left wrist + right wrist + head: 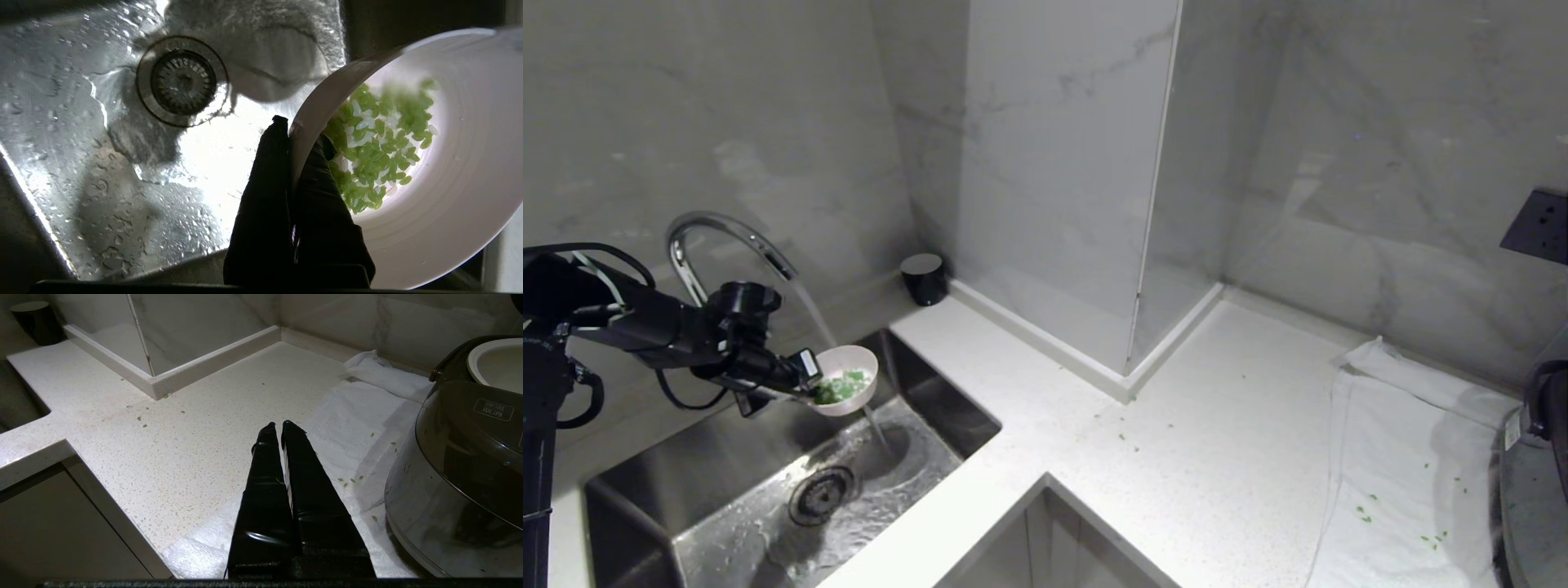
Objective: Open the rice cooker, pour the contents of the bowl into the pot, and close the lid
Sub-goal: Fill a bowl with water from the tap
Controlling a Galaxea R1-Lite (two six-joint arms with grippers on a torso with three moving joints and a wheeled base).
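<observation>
- Head view: the left gripper (805, 377) reaches out over the sink (719, 457) and pinches the near rim of the bowl (848, 378), holding it close beside the stream from the faucet (715, 237); I judge the bowl is kept there to wet or rinse the green bits (843, 386) before they go to the cooker. The water runs past the bowl's far side and lands near the drain (821, 494). A sliver of the rice cooker (1531, 490) shows at the right edge, well apart from the bowl, on a white towel (1396, 474) laid on the worktop (1111, 457), probably to catch drips and spilt bits; a few green flecks lie on both
- Left wrist view: the gripper is clamped tight on the bowl's wall, one of the fingers (261, 196) outside and the other inside, touching the heap of green bits. The bowl hangs above the wet sink floor, tipped only slightly, so the bits lie heaped by the gripped rim
- Right wrist view: the right gripper (277, 430) hovers over the worktop, closed and empty, parked near the cooker. The lid appears already raised, since the pale pot (496, 361) lies exposed, ready for pouring
</observation>
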